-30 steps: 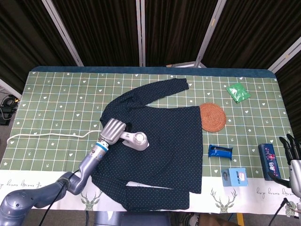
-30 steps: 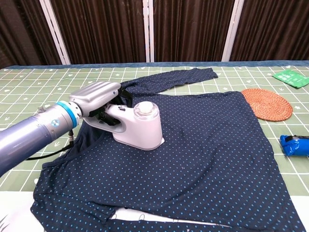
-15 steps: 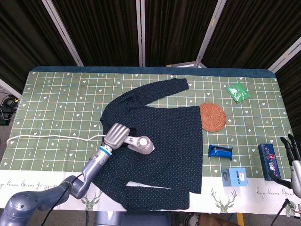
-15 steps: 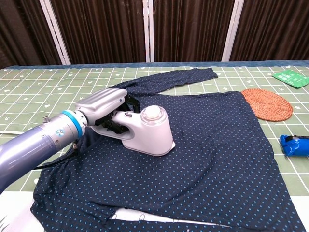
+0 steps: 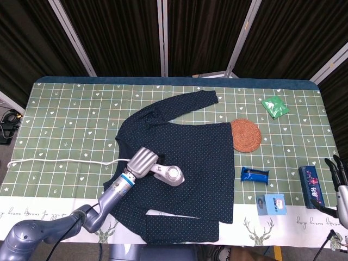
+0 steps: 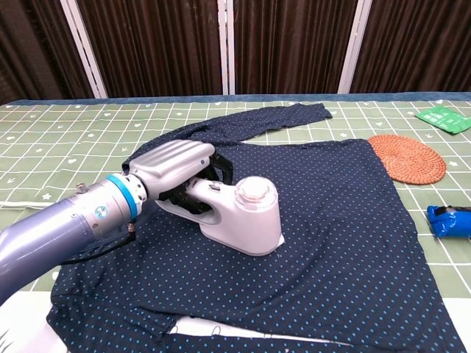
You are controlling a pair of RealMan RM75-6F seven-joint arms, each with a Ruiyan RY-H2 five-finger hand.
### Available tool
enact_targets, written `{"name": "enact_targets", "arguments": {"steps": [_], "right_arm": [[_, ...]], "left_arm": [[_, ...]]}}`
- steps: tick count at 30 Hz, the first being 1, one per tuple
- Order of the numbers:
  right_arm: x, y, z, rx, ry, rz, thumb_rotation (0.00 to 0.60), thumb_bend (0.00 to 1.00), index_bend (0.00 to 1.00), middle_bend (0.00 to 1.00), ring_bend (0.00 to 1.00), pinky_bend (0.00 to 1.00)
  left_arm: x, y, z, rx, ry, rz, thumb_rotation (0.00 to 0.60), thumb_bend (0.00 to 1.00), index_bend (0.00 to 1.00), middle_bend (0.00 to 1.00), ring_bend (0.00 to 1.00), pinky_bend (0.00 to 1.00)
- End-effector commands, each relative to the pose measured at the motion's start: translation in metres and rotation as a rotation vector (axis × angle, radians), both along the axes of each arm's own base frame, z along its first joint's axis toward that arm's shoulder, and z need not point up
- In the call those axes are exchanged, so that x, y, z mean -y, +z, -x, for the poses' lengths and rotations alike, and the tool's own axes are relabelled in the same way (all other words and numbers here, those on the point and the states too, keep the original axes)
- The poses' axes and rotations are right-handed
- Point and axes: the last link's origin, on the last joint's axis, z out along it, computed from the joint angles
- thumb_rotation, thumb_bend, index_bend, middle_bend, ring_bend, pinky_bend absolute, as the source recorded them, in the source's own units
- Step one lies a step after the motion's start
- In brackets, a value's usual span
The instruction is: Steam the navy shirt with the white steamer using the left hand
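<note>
The left hand [image 6: 173, 164] holds the white steamer [image 6: 239, 215] by its handle. The steamer sits flat on the navy shirt [image 6: 331, 213], which lies spread on the green table [image 5: 65, 119]. The right hand [image 5: 340, 187] is at the near right edge, fingers spread, holding nothing.

Spread flat mid-surface: shirt [image 5: 185, 163], one sleeve reaching toward the far edge. On its left half, steamer [image 6: 246, 217], held from the left by the left hand [image 6: 175, 165]. Touching the shirt's hem: round mat [image 5: 246, 135]. Near the far right corner, a packet [image 5: 274, 106]. Along the near right edge, pouch [image 5: 254, 174], small box [image 5: 271, 204], long box [image 5: 311, 186], right hand [image 5: 339, 179] beside it.
</note>
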Motion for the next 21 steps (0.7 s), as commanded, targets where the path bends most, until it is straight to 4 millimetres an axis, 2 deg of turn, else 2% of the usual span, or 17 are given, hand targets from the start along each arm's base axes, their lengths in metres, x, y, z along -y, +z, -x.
{"name": "enact_targets", "arguments": {"steps": [1, 12, 21], "right_arm": [[0.0, 0.0, 0.0, -0.001, 0.0, 0.001, 0.6, 0.0, 0.0, 0.0, 0.0, 0.0], [-0.001, 0.0, 0.0, -0.002, 0.002, 0.0, 0.6, 0.0, 0.0, 0.0, 0.0, 0.0], [-0.001, 0.0, -0.001, -0.004, 0.005, -0.001, 0.6, 0.0, 0.0, 0.0, 0.0, 0.0]], "left_arm": [[0.007, -0.001, -0.006, -0.007, -0.043, 0.008, 0.6, 0.64, 0.91, 0.8, 0.76, 1.0], [0.027, -0.008, -0.015, -0.008, -0.115, 0.051, 0.6, 0.64, 0.91, 0.8, 0.76, 1.0], [0.026, -0.004, -0.01, -0.03, -0.117, 0.048, 0.6, 0.64, 0.91, 0.8, 0.76, 1.0]]}}
